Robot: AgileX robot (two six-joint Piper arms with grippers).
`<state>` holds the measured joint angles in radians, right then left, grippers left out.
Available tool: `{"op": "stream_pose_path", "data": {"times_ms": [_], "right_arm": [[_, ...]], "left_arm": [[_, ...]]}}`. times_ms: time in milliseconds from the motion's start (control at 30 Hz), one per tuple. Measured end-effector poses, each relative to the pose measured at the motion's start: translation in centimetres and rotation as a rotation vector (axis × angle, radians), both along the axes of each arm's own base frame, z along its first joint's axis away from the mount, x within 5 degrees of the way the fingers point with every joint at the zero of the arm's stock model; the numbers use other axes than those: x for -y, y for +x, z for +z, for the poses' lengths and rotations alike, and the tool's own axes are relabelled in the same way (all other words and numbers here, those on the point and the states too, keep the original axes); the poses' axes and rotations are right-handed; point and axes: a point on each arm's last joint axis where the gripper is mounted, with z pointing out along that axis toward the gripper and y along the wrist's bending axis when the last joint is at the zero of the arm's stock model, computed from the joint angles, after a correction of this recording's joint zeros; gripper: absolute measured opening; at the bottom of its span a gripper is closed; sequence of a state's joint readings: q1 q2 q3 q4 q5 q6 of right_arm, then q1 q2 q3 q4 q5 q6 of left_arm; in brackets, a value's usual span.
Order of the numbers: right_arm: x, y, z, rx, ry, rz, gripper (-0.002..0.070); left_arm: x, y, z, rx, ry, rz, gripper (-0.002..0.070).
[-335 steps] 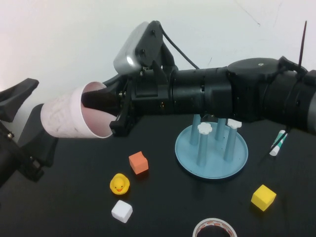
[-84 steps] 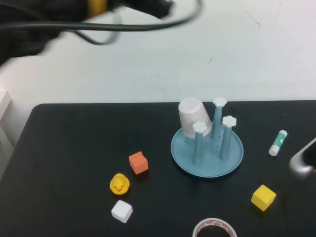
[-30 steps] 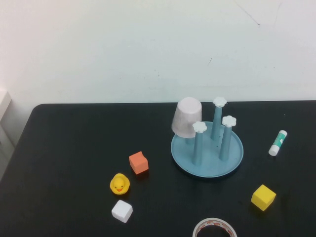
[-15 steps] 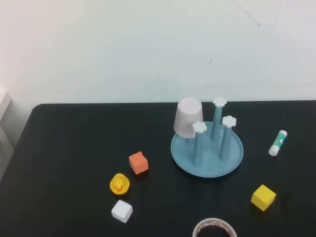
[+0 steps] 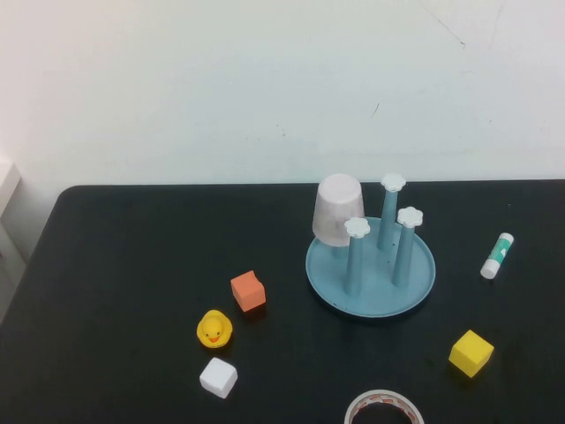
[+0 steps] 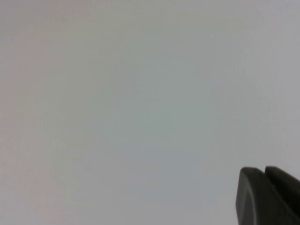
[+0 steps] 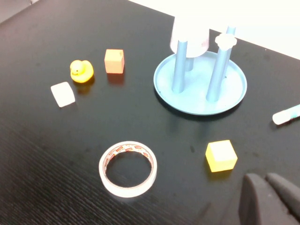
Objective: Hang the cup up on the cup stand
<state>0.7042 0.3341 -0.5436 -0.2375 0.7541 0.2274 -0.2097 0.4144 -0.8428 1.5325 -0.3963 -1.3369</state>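
The pale pink cup (image 5: 336,208) hangs upside down over the rear left peg of the light blue cup stand (image 5: 371,290), apart from both grippers; it also shows in the right wrist view as the cup (image 7: 190,33) above the cup stand (image 7: 234,93). Three pegs with white flower caps stand bare. Neither arm appears in the high view. My right gripper (image 7: 266,177) is shut and empty, hovering over the table's near side by the yellow cube. My left gripper (image 6: 265,169) is shut and empty, facing a blank pale surface.
Loose on the black table are an orange cube (image 5: 248,291), a yellow duck (image 5: 214,329), a white cube (image 5: 218,377), a yellow cube (image 5: 470,353), a tape roll (image 5: 383,408) at the front edge and a glue stick (image 5: 496,255) at the right.
The cup has swung slightly from a leftward tilt toward upright on its peg. Nothing else on the table has moved.
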Motion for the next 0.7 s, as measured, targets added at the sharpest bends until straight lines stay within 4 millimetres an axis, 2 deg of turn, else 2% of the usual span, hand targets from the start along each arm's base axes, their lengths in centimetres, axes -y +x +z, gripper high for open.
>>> {"op": "stream_pose_path", "data": {"times_ms": [67, 167, 267, 333, 433, 533, 700], "right_arm": [[0.0, 0.0, 0.0, 0.000, 0.000, 0.000, -0.0001], [0.0, 0.0, 0.0, 0.000, 0.000, 0.000, -0.0001], [0.0, 0.0, 0.0, 0.002, 0.001, 0.001, -0.0001], [0.0, 0.0, 0.0, 0.002, 0.001, 0.001, -0.0001], [0.0, 0.0, 0.0, 0.002, 0.001, 0.001, -0.0001], [0.0, 0.0, 0.0, 0.003, 0.002, 0.001, -0.0001], [0.0, 0.0, 0.0, 0.003, 0.002, 0.001, -0.0001]], "left_arm": [[-1.2, 1.7, -1.4, -0.080, -0.218, 0.063, 0.0000], [-2.4, 3.5, -4.5, -0.267, -0.340, 0.192, 0.0000], [-3.1, 4.5, -8.9, -0.515, -0.337, 0.322, 0.0000], [-3.5, 4.3, -11.8, -0.658, -0.314, 0.391, 0.0000], [-4.0, 3.5, -15.6, -0.785, -0.271, 0.456, 0.0000], [-4.2, 2.7, -18.7, -0.810, -0.264, 0.479, 0.0000], [-4.2, 2.1, -22.7, -0.710, -0.310, 0.487, 0.0000]]}}
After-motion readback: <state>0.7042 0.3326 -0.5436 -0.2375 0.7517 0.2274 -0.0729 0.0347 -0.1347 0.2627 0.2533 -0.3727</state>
